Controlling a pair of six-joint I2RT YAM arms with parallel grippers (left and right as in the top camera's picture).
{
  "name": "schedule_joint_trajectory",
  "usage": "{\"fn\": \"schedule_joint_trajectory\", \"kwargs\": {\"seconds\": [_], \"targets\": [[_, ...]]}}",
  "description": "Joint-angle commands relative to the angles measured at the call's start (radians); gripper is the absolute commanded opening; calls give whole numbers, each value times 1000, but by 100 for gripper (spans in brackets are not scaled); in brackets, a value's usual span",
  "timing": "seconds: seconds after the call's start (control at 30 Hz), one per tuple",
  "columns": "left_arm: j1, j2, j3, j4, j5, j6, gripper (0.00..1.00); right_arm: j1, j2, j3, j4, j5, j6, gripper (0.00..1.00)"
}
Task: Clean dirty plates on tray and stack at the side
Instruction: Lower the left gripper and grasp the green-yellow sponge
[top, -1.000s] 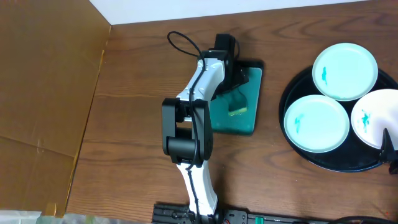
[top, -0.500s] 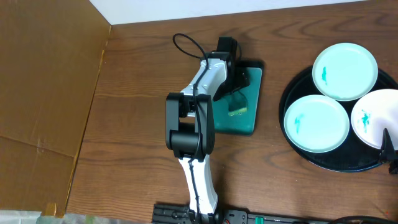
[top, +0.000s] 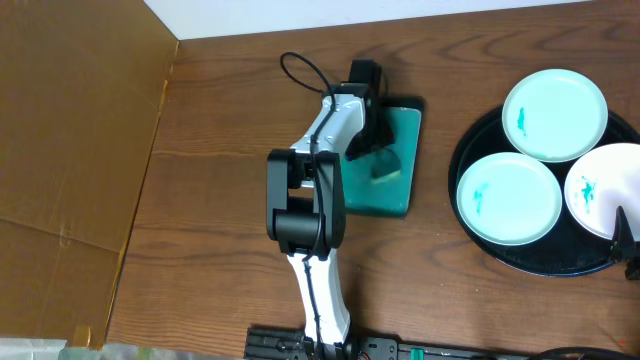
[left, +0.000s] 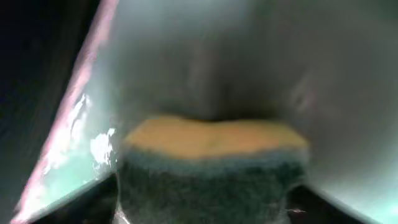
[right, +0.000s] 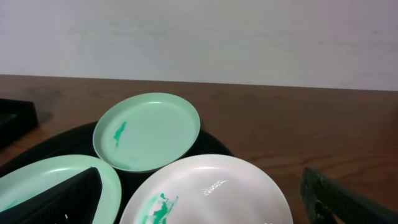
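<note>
Three plates lie on the round black tray (top: 480, 140) at the right: one at the back (top: 555, 115), one at the front left (top: 508, 197), one at the right edge (top: 605, 185). Each bears a teal smear. In the right wrist view the nearest plate (right: 211, 193) lies under my right gripper (right: 208, 208), which hangs open and empty just above it, and the back plate (right: 149, 130) lies beyond. My left gripper (left: 208, 208) is down in the teal tray (top: 395, 195), its jaws against both sides of a yellow and green sponge (left: 211, 143), also seen from above (top: 386, 170).
A brown cardboard sheet (top: 70, 150) covers the table's left part. The left arm (top: 305, 200) stretches from the front edge up to the teal tray. A white wall runs along the back. Bare wood lies between the teal tray and the black tray.
My left gripper's jaws have closed in on the sponge, which now looks shifted and tilted in the teal tray. The right gripper and the plates have not moved.
</note>
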Motion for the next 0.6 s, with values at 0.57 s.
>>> {"fn": "schedule_joint_trajectory", "kwargs": {"seconds": [0.57], "targets": [[4, -16, 20, -241, 205, 18, 69, -16, -4, -2, -4, 2, 14, 99]]}}
